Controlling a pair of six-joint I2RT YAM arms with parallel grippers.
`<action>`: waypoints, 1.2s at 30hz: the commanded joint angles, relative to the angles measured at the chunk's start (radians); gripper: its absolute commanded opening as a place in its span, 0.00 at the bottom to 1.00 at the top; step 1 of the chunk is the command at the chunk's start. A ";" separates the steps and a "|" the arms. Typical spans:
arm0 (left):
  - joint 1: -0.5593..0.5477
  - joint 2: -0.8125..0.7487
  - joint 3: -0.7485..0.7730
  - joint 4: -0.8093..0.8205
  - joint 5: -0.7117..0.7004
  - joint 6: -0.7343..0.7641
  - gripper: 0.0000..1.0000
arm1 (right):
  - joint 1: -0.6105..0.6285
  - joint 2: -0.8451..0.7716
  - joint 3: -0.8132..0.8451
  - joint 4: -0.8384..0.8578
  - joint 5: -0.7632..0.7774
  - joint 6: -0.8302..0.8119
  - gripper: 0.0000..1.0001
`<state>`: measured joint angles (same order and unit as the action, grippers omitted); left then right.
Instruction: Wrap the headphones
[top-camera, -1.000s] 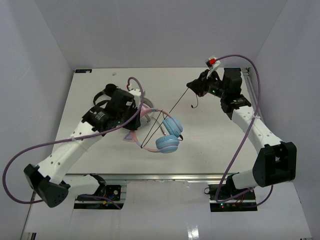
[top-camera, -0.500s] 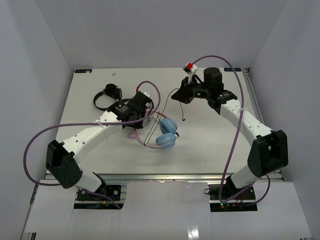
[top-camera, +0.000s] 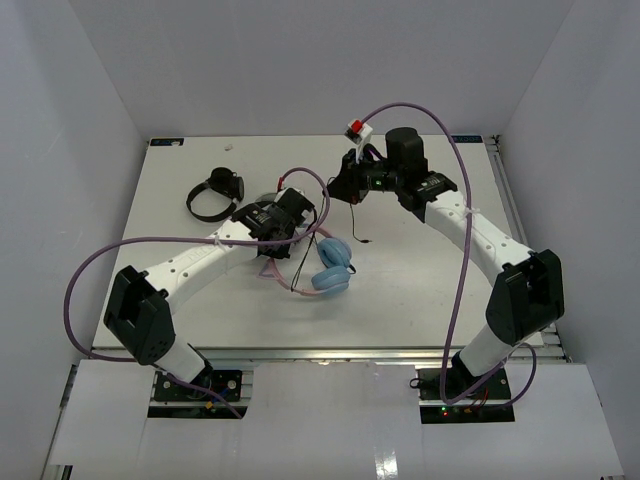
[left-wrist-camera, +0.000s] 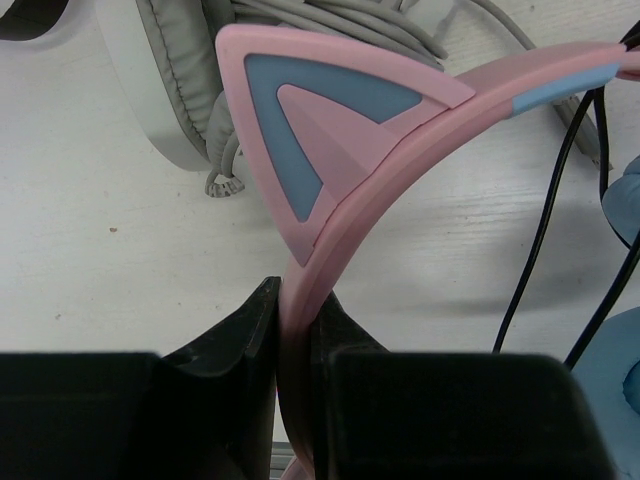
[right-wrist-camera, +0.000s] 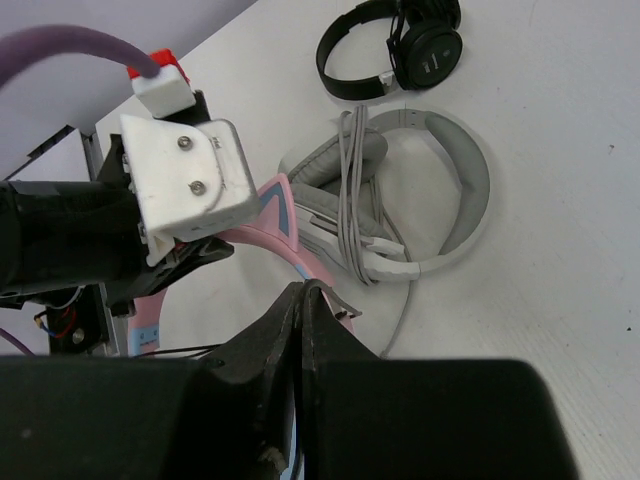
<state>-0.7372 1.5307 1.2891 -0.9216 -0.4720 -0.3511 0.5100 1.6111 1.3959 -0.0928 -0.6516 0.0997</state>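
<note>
The headphones are held above mid-table, with two light blue ear cups (top-camera: 334, 266) and a pink cat-eared headband (left-wrist-camera: 330, 150). My left gripper (left-wrist-camera: 297, 292) is shut on the headband just below the cat ear; from above it sits at the cups' upper left (top-camera: 289, 226). The thin dark cable (left-wrist-camera: 545, 225) loops beside the cups. My right gripper (right-wrist-camera: 303, 292) is shut on the cable's free end (right-wrist-camera: 347, 303). It hovers above and behind the headband (top-camera: 346, 190), and a short cable tail (top-camera: 362, 228) dangles below it.
Grey-white headphones (right-wrist-camera: 455, 205) with a bundled grey cord lie just behind the pink headband. Small black headphones (top-camera: 214, 193) rest at the back left. Purple hoses arch over both arms. Grey walls enclose the table on three sides.
My right gripper has swung left towards the left gripper with the cable, which went from taut to slack. My left arm has moved down, lowering the headphones a little.
</note>
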 joint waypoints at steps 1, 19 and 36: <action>-0.004 -0.032 -0.007 0.050 -0.015 -0.018 0.00 | 0.010 0.003 0.089 0.006 0.020 0.030 0.08; 0.102 0.033 0.061 -0.012 -0.027 -0.163 0.00 | 0.119 -0.192 -0.159 0.131 0.022 0.133 0.08; 0.125 0.020 0.206 -0.077 -0.033 -0.367 0.00 | 0.397 -0.296 -0.495 0.334 0.403 0.236 0.08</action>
<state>-0.6356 1.6062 1.4435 -1.0121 -0.4896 -0.6298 0.8698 1.3786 0.9713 0.1255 -0.3832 0.3101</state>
